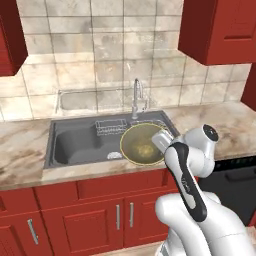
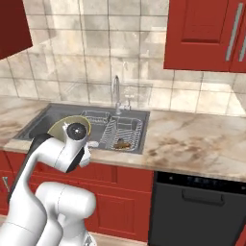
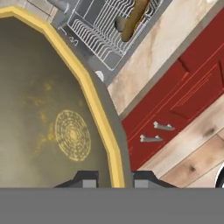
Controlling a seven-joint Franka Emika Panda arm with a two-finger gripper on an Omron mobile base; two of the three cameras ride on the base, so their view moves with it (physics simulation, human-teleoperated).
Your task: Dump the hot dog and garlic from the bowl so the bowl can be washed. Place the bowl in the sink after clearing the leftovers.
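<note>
Olive-yellow bowl (image 3: 52, 122) rim pinched between nearly closed jaws.

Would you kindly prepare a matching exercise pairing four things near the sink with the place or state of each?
Things:
1. bowl
2. hot dog
3. faucet
4. gripper

Places or states:
A. lying in the wire dish rack inside the sink
B. standing at the sink's back edge
C. shut on the yellow rim
D. tilted up on edge, no food inside

Pairs: 1-D, 2-A, 3-B, 4-C
</note>
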